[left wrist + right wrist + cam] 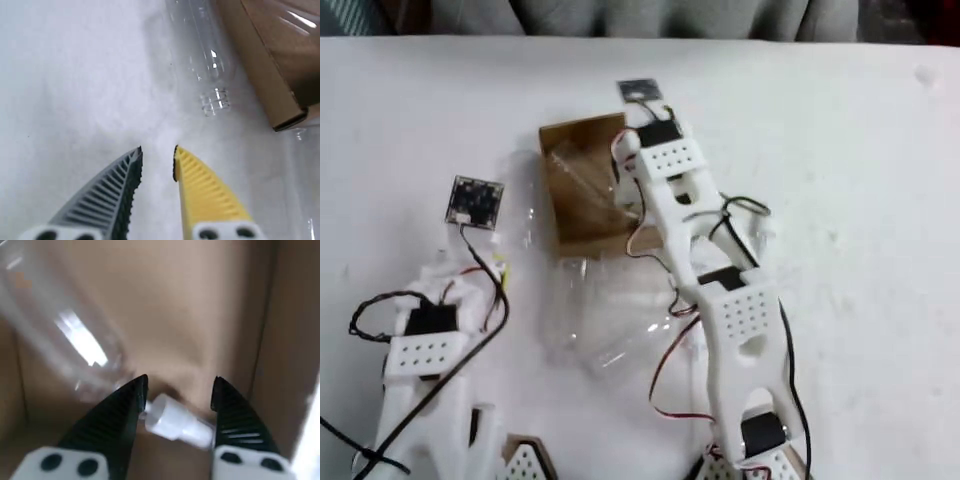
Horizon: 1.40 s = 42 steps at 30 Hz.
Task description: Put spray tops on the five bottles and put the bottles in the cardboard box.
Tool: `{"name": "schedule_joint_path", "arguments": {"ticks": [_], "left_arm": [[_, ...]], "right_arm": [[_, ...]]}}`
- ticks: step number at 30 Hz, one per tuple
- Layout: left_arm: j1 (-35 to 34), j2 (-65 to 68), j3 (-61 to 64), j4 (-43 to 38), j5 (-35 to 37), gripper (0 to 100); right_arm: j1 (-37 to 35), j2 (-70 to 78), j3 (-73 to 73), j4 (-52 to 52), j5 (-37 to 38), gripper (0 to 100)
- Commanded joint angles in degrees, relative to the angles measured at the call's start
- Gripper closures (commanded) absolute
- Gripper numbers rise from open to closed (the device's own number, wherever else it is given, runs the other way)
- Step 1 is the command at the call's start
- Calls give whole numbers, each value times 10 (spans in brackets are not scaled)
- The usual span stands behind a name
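Observation:
My right gripper (180, 380) is down inside the cardboard box (165, 305), open, its black fingers (127, 410) spread. A clear bottle (60, 335) with a white spray top (175, 422) lies in the box, the top sitting between the fingers. In the high view this arm (670, 170) leans over the box (582, 135). My left gripper (157, 149), one finger grey and one yellow, hovers over bare table with a narrow gap and nothing in it. Just beyond it lies an uncapped clear bottle (200, 50), beside the box wall (260, 75).
Several clear bottles lie loose on the white table in front of the box (610, 330) and at its left side (528, 222). The left arm (425, 345) sits at the near left. The table's right half (860, 200) is open.

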Motion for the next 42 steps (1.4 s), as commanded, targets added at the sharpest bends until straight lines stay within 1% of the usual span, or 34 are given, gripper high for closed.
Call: {"name": "schedule_joint_path", "arguments": {"ticks": [1, 4, 7, 9, 10, 14, 17, 21, 30, 33, 35, 38, 40, 42], "left_arm": [[-7, -6, -5, -20, 8, 902], [-7, -6, -5, -20, 8, 902], [-7, -6, -5, -20, 8, 902], [-7, -6, -5, -20, 8, 902], [-7, -6, -5, -20, 8, 902], [-7, -6, -5, -20, 8, 902], [-7, -6, -5, -20, 8, 902], [-7, -6, -5, -20, 8, 902], [-7, -6, -5, -20, 8, 902], [-7, -6, -5, -20, 8, 902], [-7, -6, -5, -20, 8, 902], [-7, -6, -5, -20, 8, 902], [-7, -6, -5, -20, 8, 902], [-7, -6, -4, -20, 8, 902]], "right_arm": [[-16, -5, -72, 60, 161, 826], [-11, -7, -107, 97, 212, 826], [9, -7, -158, 126, 219, 826], [17, -7, -194, 166, 226, 824], [20, -7, -203, 180, 240, 824], [47, 0, -178, 179, 341, 824], [57, 10, -133, 179, 423, 823], [56, 28, -105, 173, 482, 823], [65, 102, -111, 112, 538, 825], [70, 113, -112, 103, 542, 828], [70, 108, -113, 106, 543, 872], [68, 94, -113, 107, 542, 991], [68, 81, -112, 117, 541, 969], [66, 65, -112, 131, 540, 984]]}}
